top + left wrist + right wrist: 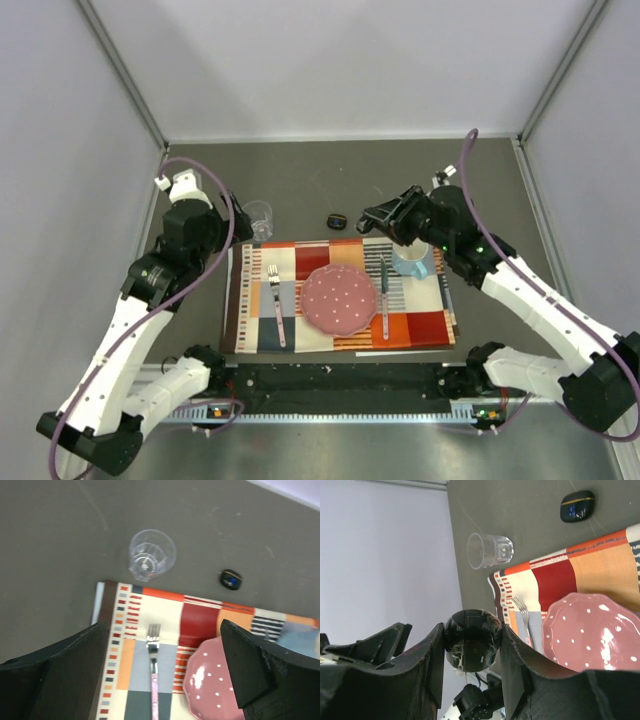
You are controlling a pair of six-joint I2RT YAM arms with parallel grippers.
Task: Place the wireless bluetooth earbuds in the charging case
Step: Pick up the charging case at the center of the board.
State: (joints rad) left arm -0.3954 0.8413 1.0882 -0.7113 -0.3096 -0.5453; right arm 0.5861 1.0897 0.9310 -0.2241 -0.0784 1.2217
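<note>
Presently a small, glossy black, rounded thing is clamped between the right fingers (517, 670), which are closed on it from both sides. By its size and sheen it is judged to be one earbud (472, 640). It is held in the air, clear of the desk (300, 170). The second bud cannot be found in any view. The left fingers (250, 665) are spread wide with nothing between them and are poised beside the clear glass, just beyond the far-left corner of the striped placemat (200, 615). The charging case (577, 506) is seen on bare desk just beyond the far edge of the placemat, between the clear glass (490, 550) and the right wrist. Blue lights show on its outer shell and no paler inside can be seen, so its lid is judged to be down, though this cannot be told for certain. The step in hand is taken to be the passing of the bud to the left fingers. A move of the left fingers to the bud is called for next. If the lid is indeed shut, it would have to be raised before the bud goes in, for which the right fingers would be free once the bud is passed. The pink dotted plate (595, 630) lies well clear of that path.
</note>
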